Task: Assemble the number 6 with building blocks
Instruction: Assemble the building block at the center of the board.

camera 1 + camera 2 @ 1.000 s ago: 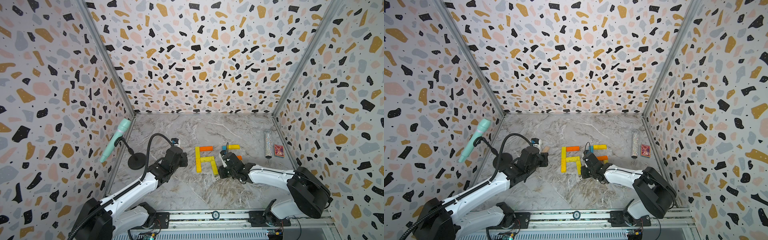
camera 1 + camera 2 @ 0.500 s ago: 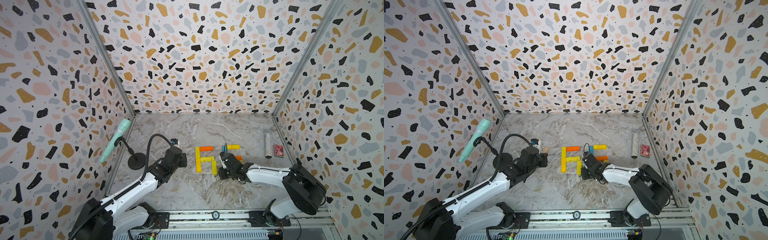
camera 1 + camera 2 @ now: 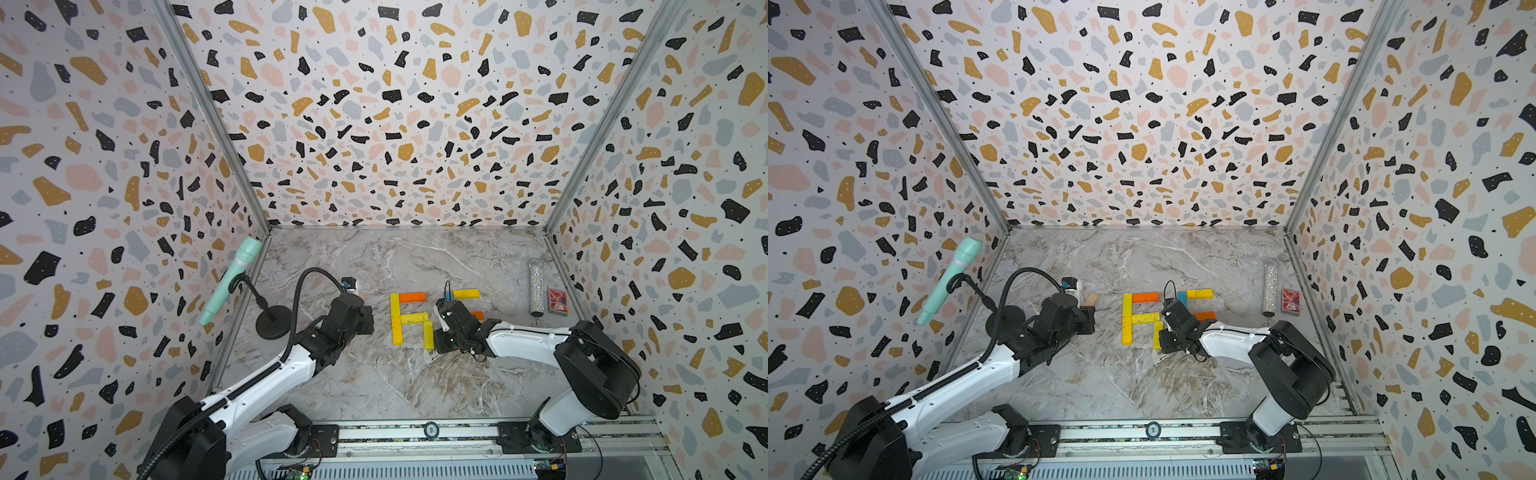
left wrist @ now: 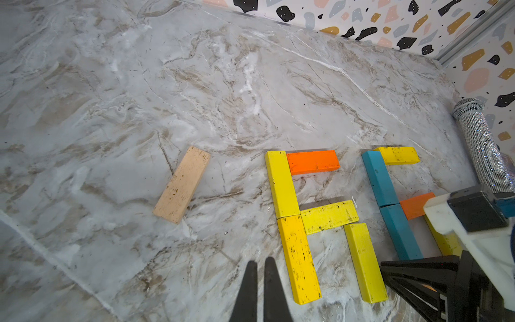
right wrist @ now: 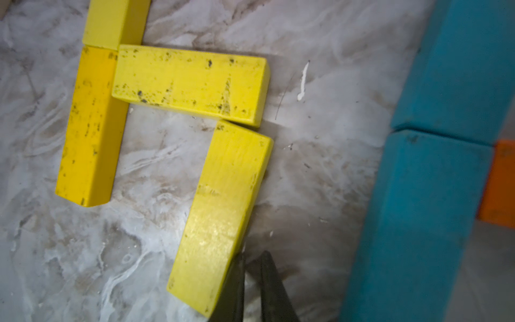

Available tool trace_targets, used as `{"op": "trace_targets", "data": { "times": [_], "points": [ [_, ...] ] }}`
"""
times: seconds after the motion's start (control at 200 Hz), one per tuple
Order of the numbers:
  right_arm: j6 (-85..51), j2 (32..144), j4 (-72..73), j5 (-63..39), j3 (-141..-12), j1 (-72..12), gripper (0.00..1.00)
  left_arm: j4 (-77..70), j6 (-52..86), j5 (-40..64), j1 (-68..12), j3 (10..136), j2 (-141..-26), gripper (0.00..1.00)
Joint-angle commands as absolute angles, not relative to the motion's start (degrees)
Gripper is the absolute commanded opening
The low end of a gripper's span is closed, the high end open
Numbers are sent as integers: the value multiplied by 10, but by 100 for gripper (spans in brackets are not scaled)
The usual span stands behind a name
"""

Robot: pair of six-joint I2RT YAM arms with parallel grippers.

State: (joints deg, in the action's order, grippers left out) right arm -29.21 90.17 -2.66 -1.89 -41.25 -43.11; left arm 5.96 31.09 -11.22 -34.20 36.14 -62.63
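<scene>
Microphone stand left | beige plank apart | glittery tube beside card box

Terrazzo-print walls and mounting rail mark a lab booth.

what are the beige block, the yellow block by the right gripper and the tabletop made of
Beige block: apparently bare wood, matte, pale tan with dark specks.
Yellow block beside the right gripper: probably wood under yellow paint; slight sheen, a few dark scuffs.
Tabletop: marble look, grey-white with brown veins; real stone or a print, I cannot tell.
</scene>
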Motion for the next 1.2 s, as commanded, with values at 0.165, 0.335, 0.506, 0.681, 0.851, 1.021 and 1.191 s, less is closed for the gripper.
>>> {"op": "trace_targets", "data": {
  "times": [0.165,0.335,0.506,0.681,0.851,1.021,1.191],
  "points": [
    [-286,906,-38,-18,-426,-428,15,55,303,-112,-338,361,-619,0],
    [-287,911,-34,-21,-427,-427,15,56,302,-112,-336,360,-617,0],
    [-288,913,-31,-22,-425,-427,15,58,303,-112,-335,358,-614,0],
    [-289,913,-33,-23,-425,-427,15,60,300,-112,-333,360,-614,0],
    [-290,914,-39,-14,-425,-426,15,60,298,-110,-332,361,-615,0],
    [-283,919,-47,-3,-434,-418,15,59,298,-108,-331,361,-615,0],
    [-271,932,-50,-1,-453,-411,15,59,298,-108,-331,362,-614,0]
  ]
}}
